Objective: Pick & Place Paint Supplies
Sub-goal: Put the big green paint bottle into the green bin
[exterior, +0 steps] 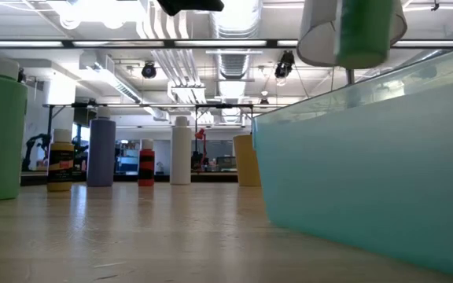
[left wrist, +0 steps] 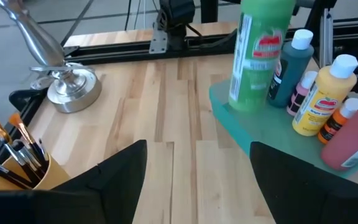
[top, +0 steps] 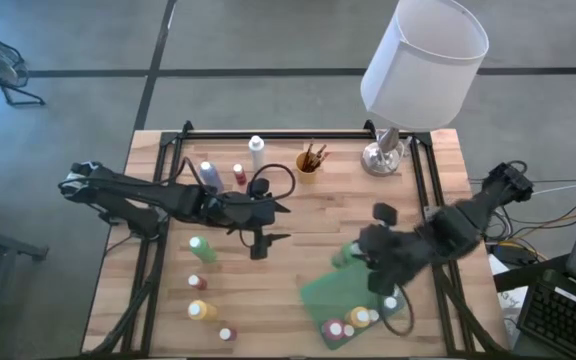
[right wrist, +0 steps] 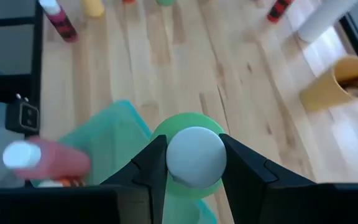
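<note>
While the right gripper (right wrist: 192, 163) pinches the white cap of the green bottle (right wrist: 185, 130) from above, that bottle hangs in the air above the edge of the teal tray (top: 330, 292) near the bench's front right corner. At bench centre, the left gripper (top: 260, 240) hovers with fingers spread, holding nothing; the brush cup (top: 309, 163) stands near the rear edge.

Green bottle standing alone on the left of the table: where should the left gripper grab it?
Come straight down and grip the green bottle across its round body, just under the cap. It stands upright with clear wood around it. The left gripper, open and empty, hangs just beside it.
</note>
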You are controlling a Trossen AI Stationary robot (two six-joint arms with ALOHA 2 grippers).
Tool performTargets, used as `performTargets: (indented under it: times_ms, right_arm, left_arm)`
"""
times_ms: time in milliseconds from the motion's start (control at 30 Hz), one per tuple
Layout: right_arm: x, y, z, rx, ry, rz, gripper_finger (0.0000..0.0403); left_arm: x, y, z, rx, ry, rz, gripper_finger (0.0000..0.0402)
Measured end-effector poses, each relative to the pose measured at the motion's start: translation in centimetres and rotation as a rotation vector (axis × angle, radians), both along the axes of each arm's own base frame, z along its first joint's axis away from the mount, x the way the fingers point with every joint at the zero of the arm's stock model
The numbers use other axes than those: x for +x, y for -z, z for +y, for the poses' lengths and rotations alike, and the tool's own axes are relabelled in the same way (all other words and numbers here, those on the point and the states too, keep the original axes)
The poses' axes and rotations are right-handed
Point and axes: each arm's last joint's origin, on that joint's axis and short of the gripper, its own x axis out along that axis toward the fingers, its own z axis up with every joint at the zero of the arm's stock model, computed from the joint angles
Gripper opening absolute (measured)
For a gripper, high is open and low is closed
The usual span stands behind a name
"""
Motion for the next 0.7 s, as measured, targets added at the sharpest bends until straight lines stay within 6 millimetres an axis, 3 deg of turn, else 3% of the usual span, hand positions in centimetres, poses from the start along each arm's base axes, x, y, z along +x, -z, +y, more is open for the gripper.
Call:
performTargets:
  times_ms: [167,700]
  right_arm:
    - [-1.9,1.2,1.4,-0.018,0.068,0.039,0.0114]
    - [-2.6,7.0,2.2,0.046,0.173,0.218,0.0114]
  left_arm:
    - [0.0,0.1,0.0,0.001,0.001,0.001,0.0287]
    - [0.1,-0.1,0.0,-0.004,0.002,-0.015,0.0286]
